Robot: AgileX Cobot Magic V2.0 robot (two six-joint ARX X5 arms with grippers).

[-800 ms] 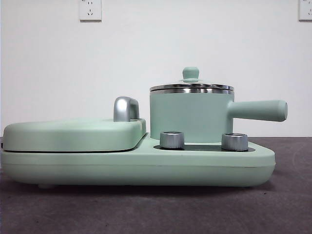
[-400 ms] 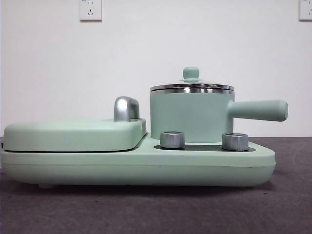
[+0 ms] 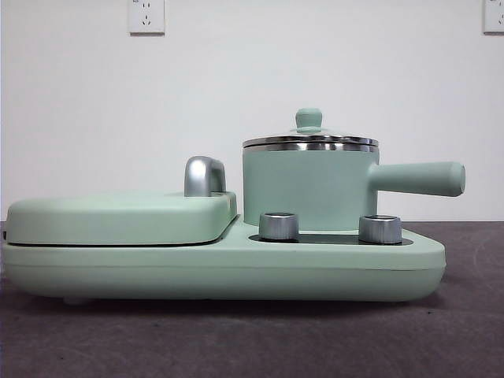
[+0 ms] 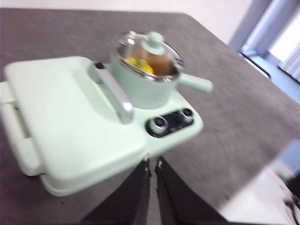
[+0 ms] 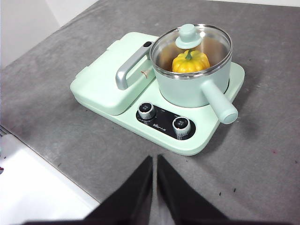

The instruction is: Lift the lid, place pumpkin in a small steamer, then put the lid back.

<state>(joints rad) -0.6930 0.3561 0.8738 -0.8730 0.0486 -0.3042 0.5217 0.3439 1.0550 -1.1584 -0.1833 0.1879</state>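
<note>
Sitting inside small steamer (image 5: 192,79): pumpkin (image 5: 190,61), seen only from wrists | lid (image 3: 309,138) on, hiding it in front | left gripper (image 4: 152,162), right gripper (image 5: 154,160): closed, empty, off appliance

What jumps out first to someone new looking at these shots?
The mint-green small steamer stands on the right side of the matching cooker base, its long handle sticking out to the side. Through the glass lid, which sits on the pot, the yellow-orange pumpkin shows inside. Beside the pot lies the flat griddle cover with a chrome handle; both grippers hang back over the table, jaws shut.
</note>
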